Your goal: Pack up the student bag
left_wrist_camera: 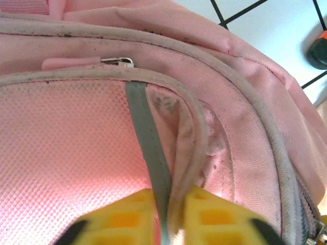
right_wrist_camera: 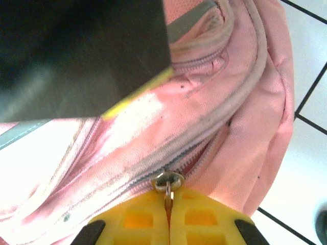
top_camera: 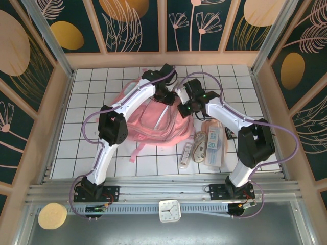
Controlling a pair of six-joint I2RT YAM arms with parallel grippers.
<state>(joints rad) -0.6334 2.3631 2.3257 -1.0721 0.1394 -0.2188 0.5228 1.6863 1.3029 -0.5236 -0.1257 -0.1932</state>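
The student bag (top_camera: 153,125) is a soft pink backpack lying in the middle of the tiled table. My left gripper (top_camera: 166,97) is over its far side. Seen from the left wrist, the left gripper (left_wrist_camera: 171,196) is shut on a fold of the student bag (left_wrist_camera: 76,132), pinching the piped pocket edge and a grey strip (left_wrist_camera: 145,132). My right gripper (top_camera: 183,108) is at the bag's right side. Its wrist view shows the right gripper (right_wrist_camera: 168,196) shut on a metal zip pull (right_wrist_camera: 167,184) of the student bag (right_wrist_camera: 245,127), with the zip parted just to the pull's right.
Right of the bag lie a clear pouch with printed paper (top_camera: 213,145), a rolled item (top_camera: 199,140) and a white tube (top_camera: 186,154). A clock (top_camera: 169,210) and a yellow disc (top_camera: 52,215) sit by the near rail. The left arm's dark body (right_wrist_camera: 76,51) hangs close above the right gripper.
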